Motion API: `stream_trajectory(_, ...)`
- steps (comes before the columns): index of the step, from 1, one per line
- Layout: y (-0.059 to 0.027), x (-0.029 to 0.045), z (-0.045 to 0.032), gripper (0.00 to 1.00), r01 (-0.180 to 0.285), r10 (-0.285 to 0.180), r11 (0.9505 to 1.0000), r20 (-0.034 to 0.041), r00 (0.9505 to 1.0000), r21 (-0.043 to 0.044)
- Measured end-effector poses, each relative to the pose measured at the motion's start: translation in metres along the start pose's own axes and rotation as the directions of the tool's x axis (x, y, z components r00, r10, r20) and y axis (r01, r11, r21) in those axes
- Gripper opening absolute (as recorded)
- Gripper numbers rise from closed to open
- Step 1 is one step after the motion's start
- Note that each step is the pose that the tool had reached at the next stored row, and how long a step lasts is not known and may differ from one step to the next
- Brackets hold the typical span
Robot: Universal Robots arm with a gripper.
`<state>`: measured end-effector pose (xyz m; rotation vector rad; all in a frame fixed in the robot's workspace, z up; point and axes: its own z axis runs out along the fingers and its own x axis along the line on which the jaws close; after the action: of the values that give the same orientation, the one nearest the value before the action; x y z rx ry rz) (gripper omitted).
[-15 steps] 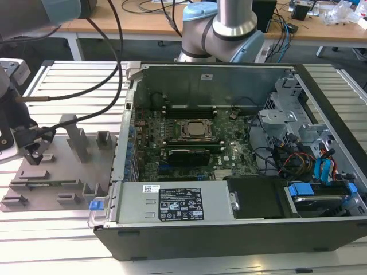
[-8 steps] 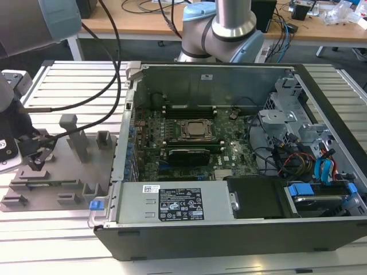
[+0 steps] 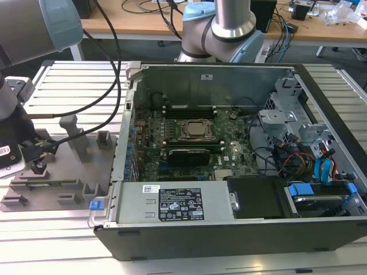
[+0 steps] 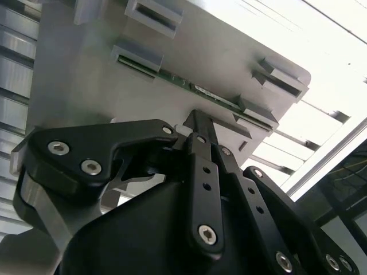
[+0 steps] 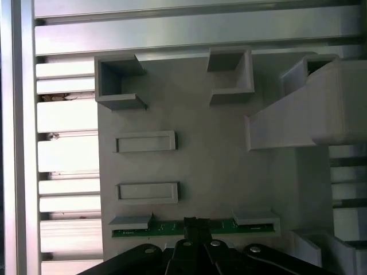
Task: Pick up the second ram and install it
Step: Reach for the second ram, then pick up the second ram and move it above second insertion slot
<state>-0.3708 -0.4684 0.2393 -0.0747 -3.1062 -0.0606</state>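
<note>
The second ram [image 5: 143, 231] is a long green stick lying on edge in the grey holder plate [image 5: 218, 172]. It also shows in the second wrist view [image 4: 213, 96] and, in the exterior view [image 3: 45, 184], at the left outside the computer case. My gripper [image 5: 192, 224] hangs over the stick's middle. Its black fingers [image 4: 202, 150] are drawn together to a point [image 4: 198, 117] close to the stick. I cannot tell whether they touch it. In the exterior view the gripper [image 3: 39, 164] stands low over the holder.
The open computer case [image 3: 229, 172] fills the exterior view's middle, with a ram stick [image 3: 186, 153] seated below the CPU socket [image 3: 198, 130]. Grey holder blocks [image 3: 77, 137] rise from the plate near the gripper. Cables [image 3: 86, 109] sweep from the arm across the slatted table [image 3: 69, 80].
</note>
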Motion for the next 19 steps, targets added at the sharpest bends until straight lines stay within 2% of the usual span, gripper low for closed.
stream_trajectory(5,0.0,0.0,0.0,0.11,0.001,-0.001,1.0,0.0,1.0,0.0008)
stream_trajectory(6,0.0,-0.0001,0.0,0.11,0.023,-0.023,0.9997,-0.0008,0.9997,0.0015)
stream_trajectory(8,0.0,0.0,0.0,0.11,0.103,-0.103,0.9947,-0.0041,0.9947,0.0042)
stream_trajectory(10,0.0,0.0,0.0,0.11,0.186,-0.186,0.9825,-0.0077,0.9825,0.0066)
stream_trajectory(11,0.0,0.0,0.0,0.11,0.236,-0.236,0.9717,-0.01,0.9717,0.0079)
stream_trajectory(12,0.0,0.0,0.0,0.11,0.262,-0.261,0.9652,-0.0112,0.9652,0.0085)
stream_trajectory(15,0.0,0.0,0.0,0.11,0.317,-0.317,0.9485,-0.0139,0.9485,0.0098)
stream_trajectory(16,0.0,0.0,0.0,0.11,0.34,-0.339,0.9405,-0.015,0.9405,0.0103)
stream_trajectory(18,0.0,0.0,0.0,0.11,0.36,-0.36,0.9328,-0.0161,0.9328,0.0107)
stream_trajectory(19,0.0,0.0,0.0,0.11,0.379,-0.379,0.9254,-0.017,0.9254,0.0111)
